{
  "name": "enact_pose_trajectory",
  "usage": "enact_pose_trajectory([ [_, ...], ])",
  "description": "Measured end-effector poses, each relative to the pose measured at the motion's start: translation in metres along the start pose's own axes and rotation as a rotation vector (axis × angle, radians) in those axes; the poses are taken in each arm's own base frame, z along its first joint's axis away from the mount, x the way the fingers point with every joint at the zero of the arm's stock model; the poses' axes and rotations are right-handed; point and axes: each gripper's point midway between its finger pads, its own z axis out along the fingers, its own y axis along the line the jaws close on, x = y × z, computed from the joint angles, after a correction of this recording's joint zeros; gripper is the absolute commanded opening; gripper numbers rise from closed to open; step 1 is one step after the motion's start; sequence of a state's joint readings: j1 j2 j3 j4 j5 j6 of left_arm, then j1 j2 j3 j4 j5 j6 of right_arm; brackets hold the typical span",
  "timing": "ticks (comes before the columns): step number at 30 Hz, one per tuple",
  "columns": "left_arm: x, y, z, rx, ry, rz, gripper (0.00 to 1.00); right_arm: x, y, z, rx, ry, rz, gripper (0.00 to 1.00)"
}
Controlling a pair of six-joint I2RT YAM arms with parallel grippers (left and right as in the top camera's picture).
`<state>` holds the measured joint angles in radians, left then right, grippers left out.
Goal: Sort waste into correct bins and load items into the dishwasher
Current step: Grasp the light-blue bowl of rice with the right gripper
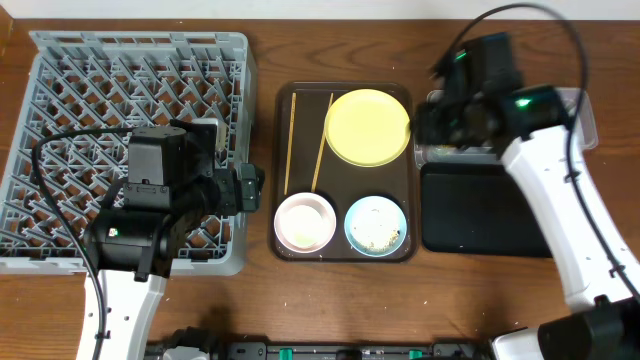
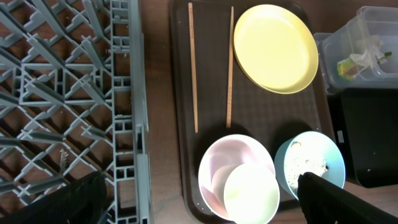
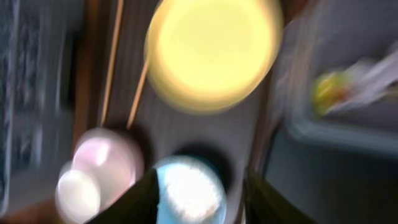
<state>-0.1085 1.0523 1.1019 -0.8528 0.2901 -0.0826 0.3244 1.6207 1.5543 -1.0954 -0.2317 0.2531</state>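
my left jaws are spread wide and hold nothing. in the left wrist view their two dark fingers (image 2: pixel 71 199) sit at the bottom corners, and the small white cup (image 2: pixel 250 193), nested in the white bowl (image 2: pixel 227 162), shows between them, lower down and untouched. the blue bowl (image 2: pixel 329 155) with rice scraps (image 2: pixel 306 165) stands just beside the white bowl at its 3 o'clock. the two chopsticks (image 2: pixel 192 68) lie side by side at 12 o'clock of the white bowl. the yellow plate (image 2: pixel 275 46) lies at 12 o'clock of the blue bowl. all of these are on the brown tray (image 2: pixel 211 93).

my right jaws are parted too, and empty. the right wrist view is badly blurred, but the blue bowl shows between the two dark fingers (image 3: pixel 137 199), well below them.

overhead, the left arm (image 1: pixel 155 170) lies across the grey dish rack (image 1: pixel 80 100) at the 9 o'clock side of the table (image 1: pixel 260 300), its wrist pointing to 3 o'clock over the rack's edge beside the tray. the right arm (image 1: pixel 545 180) comes up from 5 o'clock and bends over the clear tub (image 1: pixel 587 118). the black tray (image 1: pixel 480 215) lies just beside the tub at its 6 o'clock.

only the left wrist view shows clearly what lies in the tub: the wrapper (image 2: pixel 348 67) and crumpled white paper (image 2: pixel 373 50). overhead, the arm hides them.
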Motion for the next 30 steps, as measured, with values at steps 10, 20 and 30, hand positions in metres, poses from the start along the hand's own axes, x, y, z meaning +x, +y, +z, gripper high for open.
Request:
enact_pose_trajectory([
  [10,0.000,0.000,0.000,0.000,0.000,0.000,0.98,0.113,0.064,0.092,0.087,0.384,-0.274,0.34],
  [20,0.000,0.000,0.000,0.000,0.000,0.000,0.98,0.139,0.068,0.127,0.153,0.466,-0.345,0.35],
  [30,0.000,0.000,0.000,0.000,0.000,0.000,0.98,0.163,0.047,0.162,0.205,0.552,-0.315,0.06],
])
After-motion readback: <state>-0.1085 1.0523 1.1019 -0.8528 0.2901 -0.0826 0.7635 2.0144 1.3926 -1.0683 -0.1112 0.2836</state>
